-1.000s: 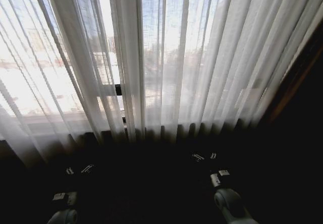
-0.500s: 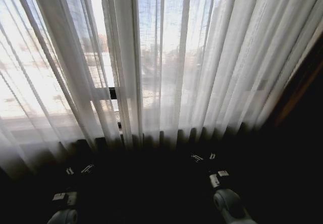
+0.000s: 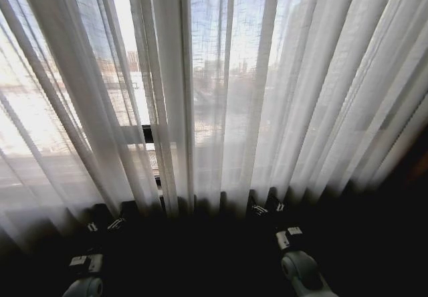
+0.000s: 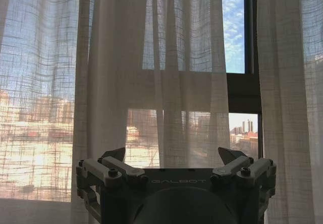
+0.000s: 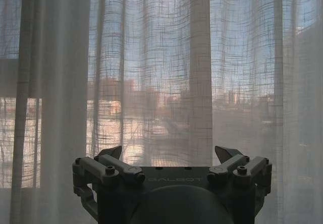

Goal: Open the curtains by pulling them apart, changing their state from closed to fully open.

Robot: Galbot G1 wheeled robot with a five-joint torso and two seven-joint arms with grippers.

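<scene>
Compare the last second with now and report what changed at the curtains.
The head camera has closed in: the curtains fill more of its view, hem lower, next to both end effectors. The left end effector and right end effector stay open, low, holding nothing. The curtains remain closed, with only a narrow gap.

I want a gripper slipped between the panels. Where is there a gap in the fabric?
A narrow gap in the curtains runs beside the black window frame, ahead of the open left gripper. Ahead of the open right gripper, pleats overlap unbroken.
</scene>
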